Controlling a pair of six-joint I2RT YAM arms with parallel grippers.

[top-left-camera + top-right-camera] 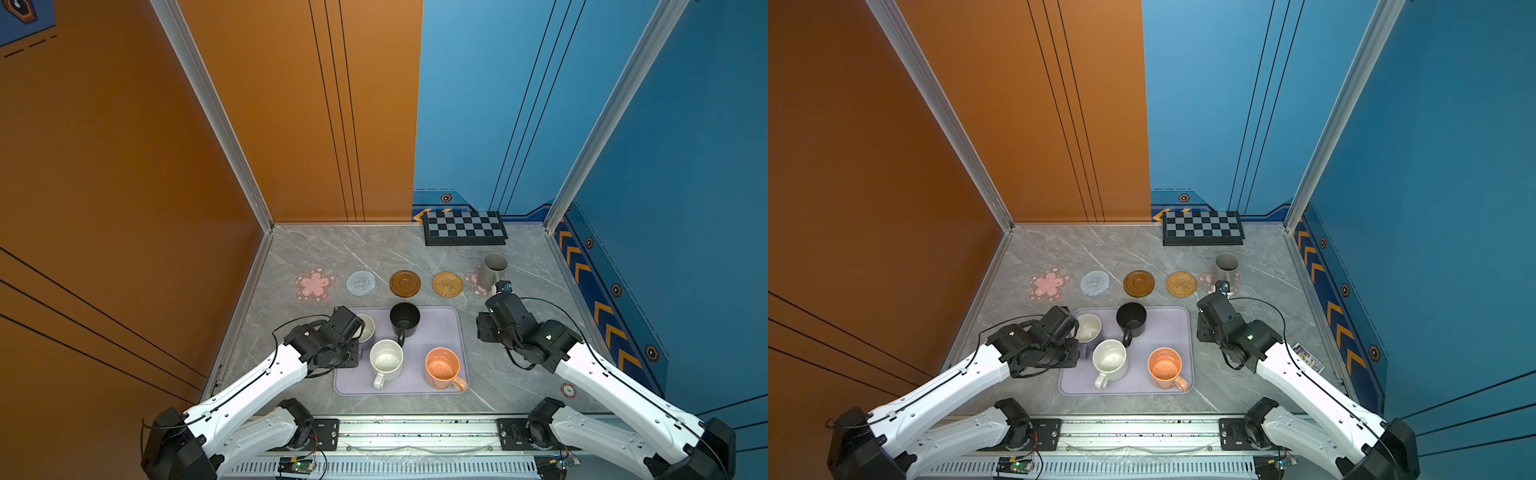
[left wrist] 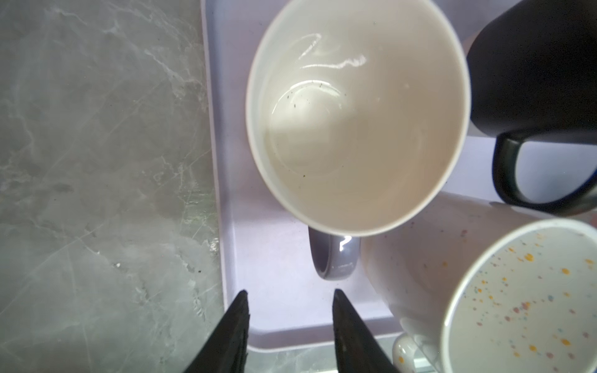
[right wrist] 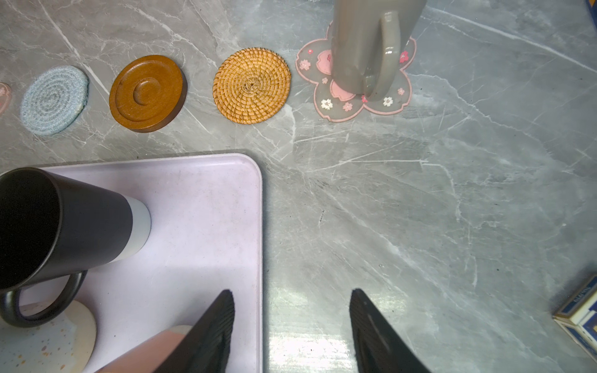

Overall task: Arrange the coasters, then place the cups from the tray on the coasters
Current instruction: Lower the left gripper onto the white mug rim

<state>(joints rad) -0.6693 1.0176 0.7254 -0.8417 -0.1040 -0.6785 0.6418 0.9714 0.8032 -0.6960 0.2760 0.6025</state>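
Quickly, nearest first: orange cup (image 1: 442,368) and white speckled cup (image 1: 386,359) stand upright on the near half of the lavender tray (image 1: 440,328), apart from each other, handles toward the near side. Small printed box (image 1: 1307,358) lies on the table (image 1: 332,249) off right, by the wall. Left gripper (image 2: 289,292) sits over the tray's left side, fingers parted, nothing between them, tips just short of the handle of the lavender cup (image 2: 355,113), which points back at it. That cup stands upright in the tray's far-left corner, half hidden by the wrist in both top views, with the speckled cup just beside it; cannot tell if they touch. Black cup (image 1: 404,319) stands upright mid far edge of the tray, handle toward the near side. Right gripper (image 3: 291,292) is open and empty over the tray's right rim, one finger above the tray, the other above bare table. Beyond the tray, one row of coasters on the table, left to right: left pink flower coaster (image 1: 314,284), spiral coaster (image 1: 360,283), wooden coaster (image 1: 404,283), rattan coaster (image 1: 447,284), right pink flower coaster (image 3: 332,103). Grey cup (image 1: 493,270) stands upright on that last one, handle facing the right gripper. Farthest: chequered board (image 1: 464,227), against the back wall, right of centre.
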